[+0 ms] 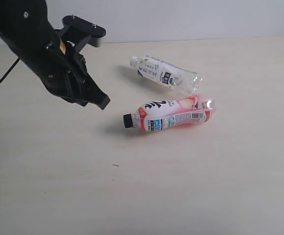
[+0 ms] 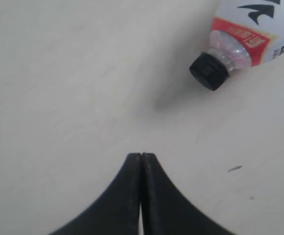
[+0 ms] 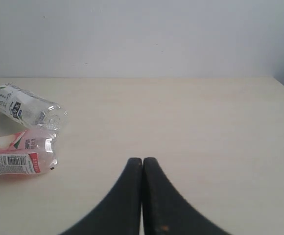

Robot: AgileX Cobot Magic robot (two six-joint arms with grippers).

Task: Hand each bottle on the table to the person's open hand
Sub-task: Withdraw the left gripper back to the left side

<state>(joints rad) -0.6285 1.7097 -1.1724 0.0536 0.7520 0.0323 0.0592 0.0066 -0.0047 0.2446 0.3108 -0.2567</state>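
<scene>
Two bottles lie on their sides on the beige table (image 1: pixel 59 186). The pink-red one (image 1: pixel 169 114) (image 3: pixel 17 159) has a black cap (image 2: pixel 209 71) pointing toward my left gripper (image 1: pixel 102 102). Behind it lies a clear bottle with a white-blue label (image 1: pixel 164 73) (image 3: pixel 27 107). My left gripper (image 2: pixel 141 155) hangs shut and empty above the table, a short way left of the black cap. My right gripper (image 3: pixel 142 160) is shut and empty too, over bare table to the right of both bottles; it does not show in the exterior view. The person's open hand is out of view.
A pale wall (image 1: pixel 191 17) runs behind the table's far edge. The left arm's black body (image 1: pixel 39 44) fills the upper left of the exterior view, with a cable (image 1: pixel 2 78) trailing off left. A small dark speck (image 1: pixel 115 165) marks the table.
</scene>
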